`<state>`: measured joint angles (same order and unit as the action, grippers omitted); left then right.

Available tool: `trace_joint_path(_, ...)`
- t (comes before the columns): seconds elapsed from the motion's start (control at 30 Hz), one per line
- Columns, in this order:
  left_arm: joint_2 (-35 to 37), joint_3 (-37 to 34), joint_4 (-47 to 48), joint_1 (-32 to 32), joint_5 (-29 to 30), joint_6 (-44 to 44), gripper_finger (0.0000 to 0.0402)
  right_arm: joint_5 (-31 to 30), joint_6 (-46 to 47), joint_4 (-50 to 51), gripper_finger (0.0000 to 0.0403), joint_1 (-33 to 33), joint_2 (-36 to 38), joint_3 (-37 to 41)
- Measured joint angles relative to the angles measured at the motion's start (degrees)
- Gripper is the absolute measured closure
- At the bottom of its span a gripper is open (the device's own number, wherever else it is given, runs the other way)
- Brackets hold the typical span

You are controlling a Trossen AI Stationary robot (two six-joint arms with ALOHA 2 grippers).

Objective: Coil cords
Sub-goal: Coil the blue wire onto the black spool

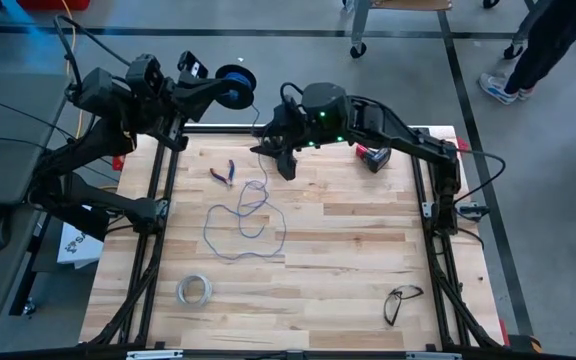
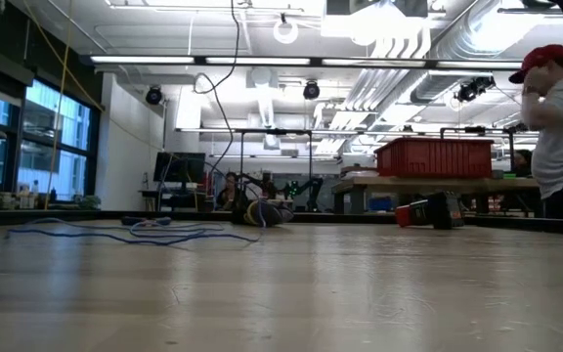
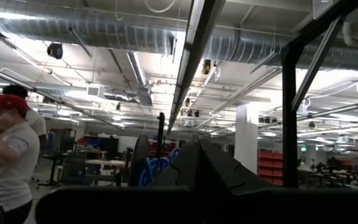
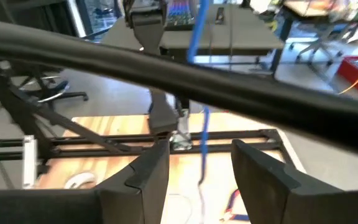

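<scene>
Bright, even light falls from long ceiling lamps [image 2: 262,61], which glare white in the low and left wrist views. The table [image 1: 348,250] is evenly lit from above, with only soft, faint shadows under the arms. In the low view the near wood is blurred. The right wrist view is soft and smeared, its dark bar [image 4: 166,68] out of focus.

No lettering, label, brand mark, number or sign can be read in any of the four views. The blue shape at lower centre of the left wrist view is cord wound on a spool, not writing, and the red bins in the workshop background show no legible markings.
</scene>
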<state>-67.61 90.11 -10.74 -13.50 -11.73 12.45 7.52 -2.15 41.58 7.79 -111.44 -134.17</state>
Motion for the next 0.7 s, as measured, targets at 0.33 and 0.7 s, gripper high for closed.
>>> trace_joint_path(0.33, 0.28, 0.0, 0.05, 0.0, 0.07, -0.52, 0.0401, -2.94, -1.68, -0.46, 0.0306, -0.02, 1.51, 0.0)
trace_joint_path(0.7, 0.11, 0.02, -0.28, 0.0, 0.53, -0.5, 0.0401, -2.65, -1.77, -2.54, 0.0378, -0.07, 1.15, 0.0)
